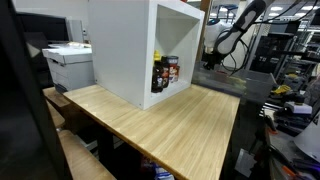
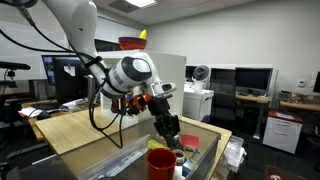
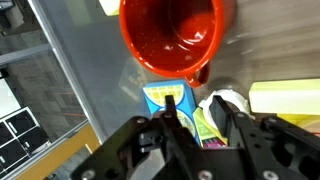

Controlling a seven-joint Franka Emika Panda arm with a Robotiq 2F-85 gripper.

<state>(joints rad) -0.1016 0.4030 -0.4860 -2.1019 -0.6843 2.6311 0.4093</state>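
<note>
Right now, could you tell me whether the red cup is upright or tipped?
Upright: the red cup stands on its base in an exterior view, and the wrist view looks down into its mouth.

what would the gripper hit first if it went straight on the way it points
Probably the blue and yellow carton just ahead of the gripper, below the red cup in the wrist view. Depth is unclear, so the green packet beside it could come first.

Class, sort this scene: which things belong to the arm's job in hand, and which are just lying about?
For the job: end effector, red cup, blue-and-yellow packet.
Lying about: printer, white box, bottles inside it, monitors.
</note>
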